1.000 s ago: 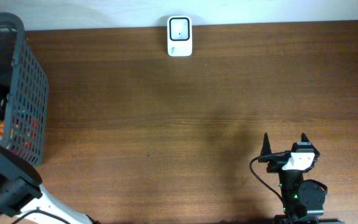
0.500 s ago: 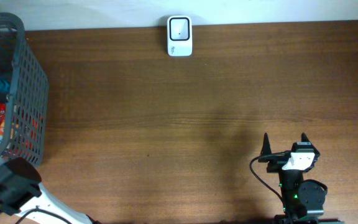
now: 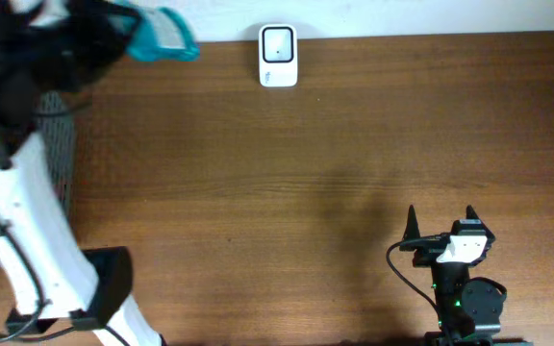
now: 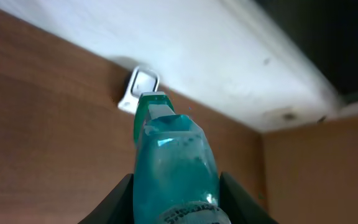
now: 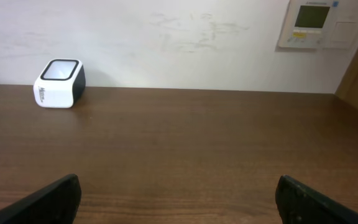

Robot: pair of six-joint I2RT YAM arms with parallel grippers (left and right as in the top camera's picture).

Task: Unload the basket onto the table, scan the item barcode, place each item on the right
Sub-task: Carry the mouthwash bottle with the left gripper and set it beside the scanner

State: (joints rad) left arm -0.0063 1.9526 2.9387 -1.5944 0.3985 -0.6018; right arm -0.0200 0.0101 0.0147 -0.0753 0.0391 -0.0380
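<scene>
Overhead first: the left arm (image 3: pixel 27 207) is reaching up over the far left corner of the counter (image 3: pixel 287 183), pretty blurry. Its gripper (image 3: pixel 121 27) is clenching a teal pouch (image 3: pixel 164 37), which is hanging in the air at the back edge, off to the left of the white scanner (image 3: pixel 278 56) and not touching it. The scanner is sitting against the back wall. A bit of the grey basket (image 3: pixel 63 154) is peeking out behind the arm on the left. The right gripper (image 3: pixel 440 221) is parking near the front right, well away from everything, with its jaws spread wide and gripping nothing.

Left wrist cam: the pouch (image 4: pixel 174 165) is filling the middle of the frame, squeezed between the two dark fingers (image 4: pixel 118 200), narrow end pointing up and away. The scanner (image 4: pixel 139 88) is showing just past that tip, sitting where the counter meets the white wall. I can't tell how much of a gap is between them.

Right wrist cam: the right gripper (image 5: pixel 178 183) is standing wide open above bare wood, fingertips (image 5: pixel 50 200) poking in at the bottom corners. The scanner (image 5: pixel 59 83) is sitting far off to the left by the wall, and a beige wall panel (image 5: pixel 317 23) is hanging at the top right.
</scene>
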